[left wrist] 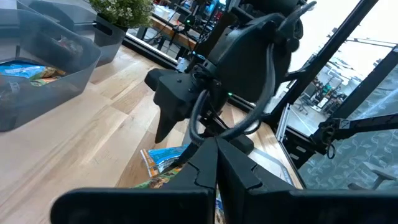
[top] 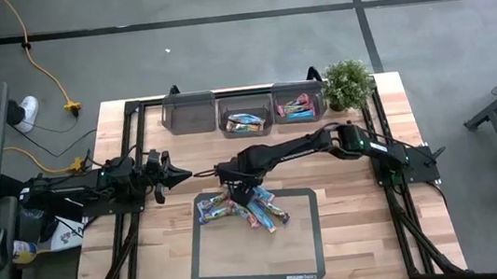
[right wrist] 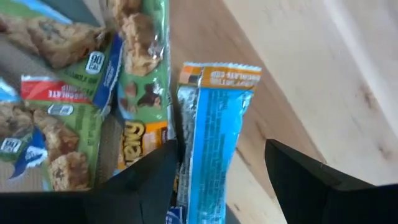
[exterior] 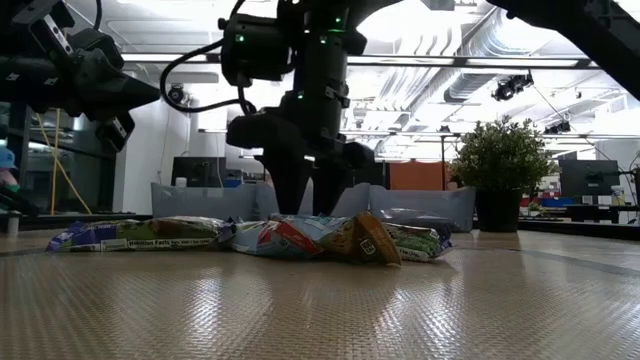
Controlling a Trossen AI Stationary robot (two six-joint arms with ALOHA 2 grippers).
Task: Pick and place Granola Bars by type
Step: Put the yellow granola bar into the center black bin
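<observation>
granola bars (top: 242, 208) heaped on the wooden table (top: 354, 240), at the back left corner of the dark outlined mat (top: 311, 256). right gripper (top: 236, 193) down over the heap, fingers spread wide on either side of a blue-and-orange bar (right wrist: 208, 143), not closed on it. left gripper (top: 187, 175) raised off the table just left of the pile, fingers pressed together, holding nothing. more bars in the middle bin (top: 246, 116) and the right bin (top: 298, 102); left bin (top: 189, 111) and potted plant (top: 347, 83) along the back edge.
</observation>
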